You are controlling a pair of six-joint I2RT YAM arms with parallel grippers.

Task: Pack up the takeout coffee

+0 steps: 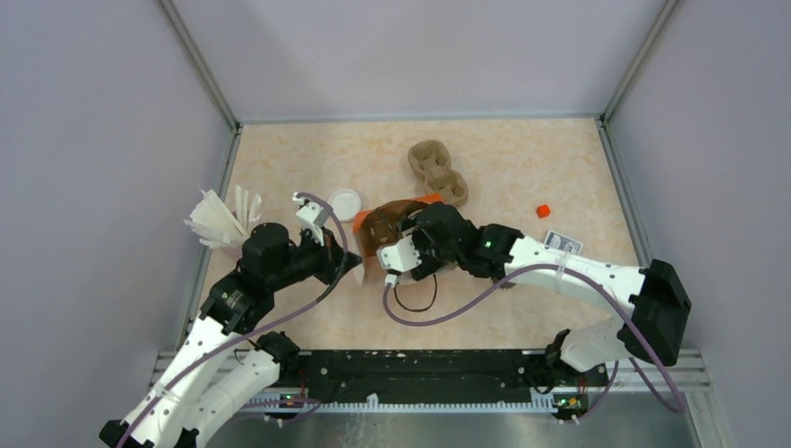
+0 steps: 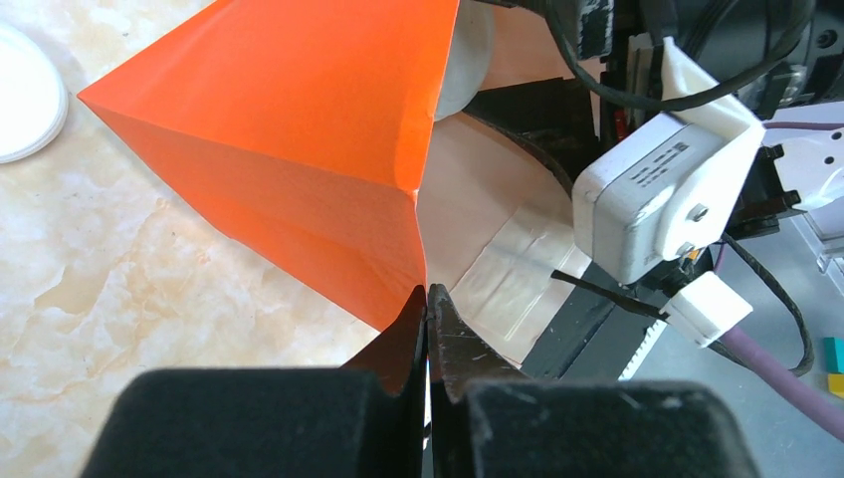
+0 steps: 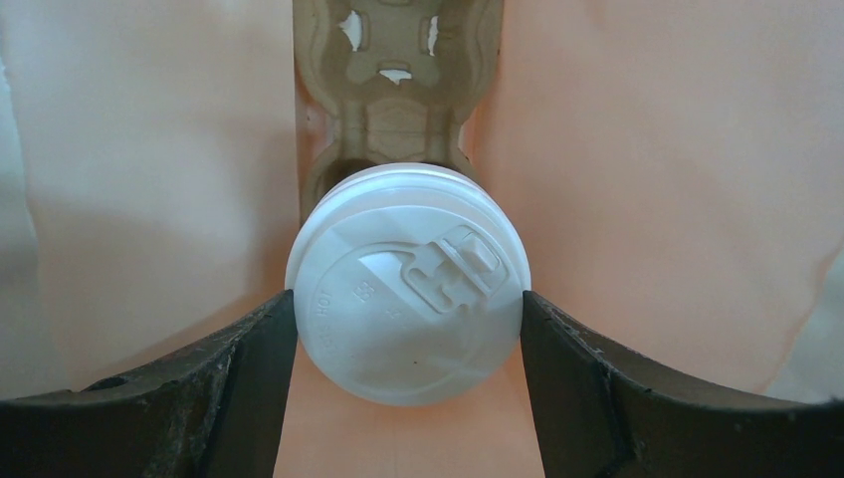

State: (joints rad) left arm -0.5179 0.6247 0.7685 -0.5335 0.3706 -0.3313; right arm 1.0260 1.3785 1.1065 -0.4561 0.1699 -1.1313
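The takeout coffee's round white lid (image 3: 398, 319) fills the middle of the right wrist view; the cup below it is hidden. My right gripper (image 3: 408, 299) reaches into the orange paper bag (image 2: 299, 129) and is shut on the lid, one fingertip (image 3: 274, 329) touching each side. A brown pulp tray (image 3: 398, 90) shows just beyond the cup, between the bag's pale inner walls. My left gripper (image 2: 428, 294) is shut on the edge of the bag's mouth. In the top view the bag (image 1: 384, 224) lies between both grippers, left (image 1: 354, 269) and right (image 1: 396, 245).
A brown pulp two-cup tray (image 1: 437, 173) sits behind the bag. A loose white lid (image 1: 345, 203) lies left of the bag and also shows in the left wrist view (image 2: 20, 95). White napkins (image 1: 219, 222) are at the left wall. A small red cube (image 1: 542, 211) and a card (image 1: 562, 243) lie on the right.
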